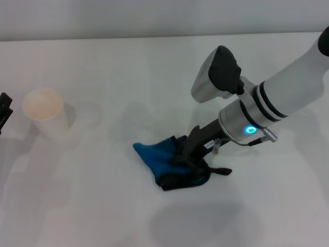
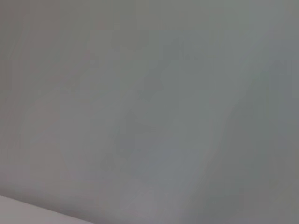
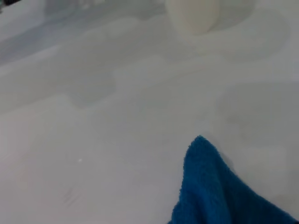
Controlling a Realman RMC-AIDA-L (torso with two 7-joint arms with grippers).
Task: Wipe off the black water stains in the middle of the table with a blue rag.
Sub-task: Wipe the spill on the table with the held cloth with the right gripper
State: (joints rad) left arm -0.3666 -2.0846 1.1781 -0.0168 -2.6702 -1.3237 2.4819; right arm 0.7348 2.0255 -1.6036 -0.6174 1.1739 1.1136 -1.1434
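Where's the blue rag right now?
In the head view the blue rag lies bunched on the table, right of centre, with the right gripper down on it; the white cup stands far off at left.

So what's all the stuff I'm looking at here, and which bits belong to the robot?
Table: one, white, fills the head view.
Blue rag: one, bright blue with black edging, bunched near the table's middle under the right gripper.
Paper cup: one, white, upright on the robot's left side of the table.
Black stain: none visible.
Right gripper: one, black on a white arm, pressed into the rag.
Left gripper: one, black, only a sliver at the left edge.
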